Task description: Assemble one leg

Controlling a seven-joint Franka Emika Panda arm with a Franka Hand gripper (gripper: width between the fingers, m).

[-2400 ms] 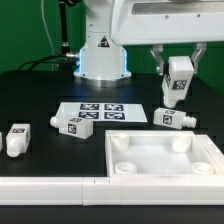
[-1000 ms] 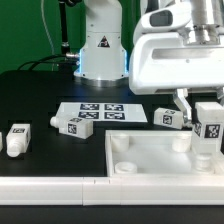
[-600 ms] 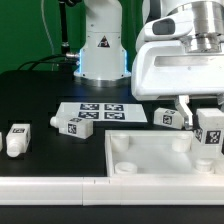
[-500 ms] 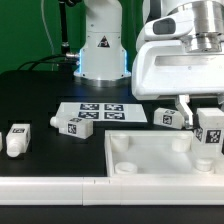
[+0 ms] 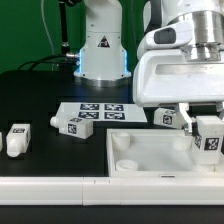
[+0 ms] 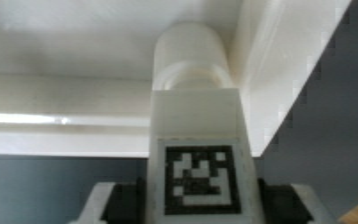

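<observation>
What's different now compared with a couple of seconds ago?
The gripper, holding a leg all along, carried it down to the panel's near corner at the exterior view's right. The three loose legs, panel and marker board stayed put.

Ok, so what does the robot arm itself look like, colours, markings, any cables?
The arm is glossy white with rounded shells. Its base column carries a black triangular sticker, with a blue glow low at its side. A black cable runs beside it. The gripper sits under a large boxy white housing, topped by a grey cylindrical joint.
</observation>
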